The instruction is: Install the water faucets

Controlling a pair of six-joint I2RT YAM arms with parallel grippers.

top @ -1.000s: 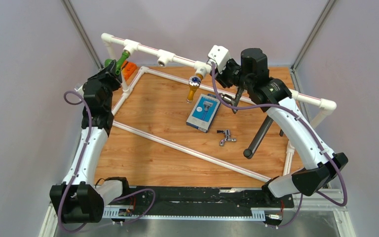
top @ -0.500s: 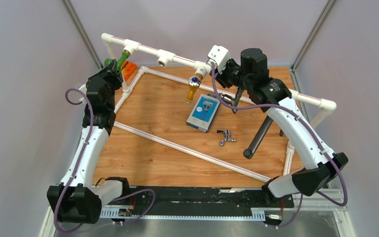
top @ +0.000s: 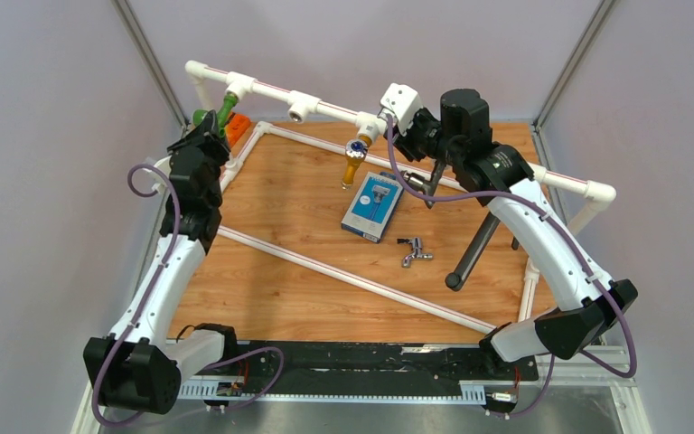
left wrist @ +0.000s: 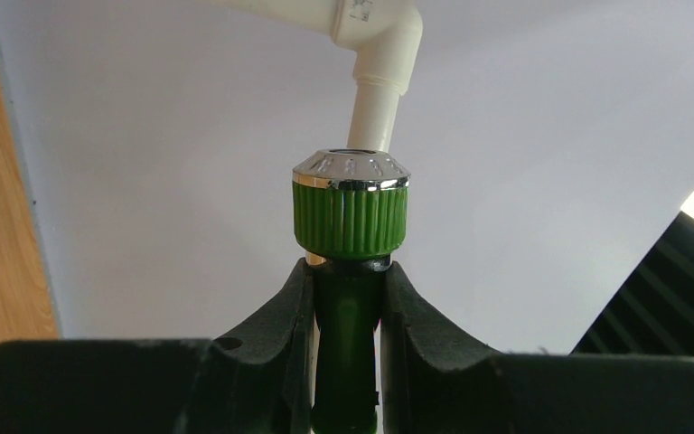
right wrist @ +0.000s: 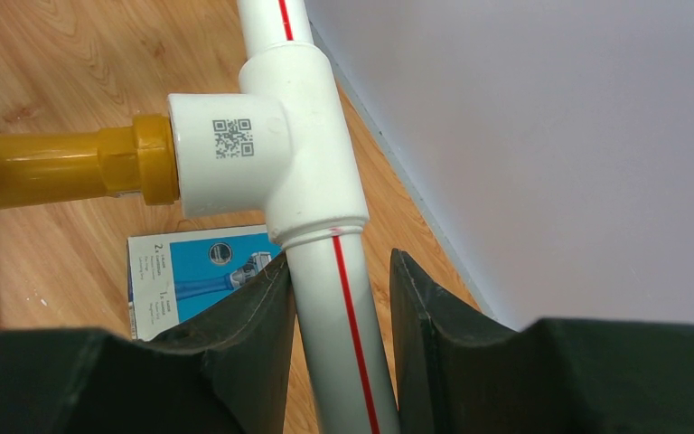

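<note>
Right hand (right wrist: 339, 264) clamps white pipe (right wrist: 348, 348) below tee (right wrist: 298, 136); yellow faucet (right wrist: 45, 167) in tee's socket.

The light is bright, even and soft. Under the white pipe frame (top: 267, 90) the wooden board (top: 280, 298) carries only faint, short shadows. Just below that frame, the green faucet (left wrist: 350, 221) looks sharp and its chrome ring glares slightly.

Left arm (top: 158, 271) is extended forward from its base, wrist raised. Left hand (left wrist: 348, 280) is clamped on the neck of the green faucet (left wrist: 350, 217), one finger at each side, the knob just beyond the fingertips. Right arm (top: 542, 235) is bent at the elbow and reaches forward and leftward. Right hand (right wrist: 339, 276) is set astride the white pipe (right wrist: 348, 344), fingers closed against it.
</note>
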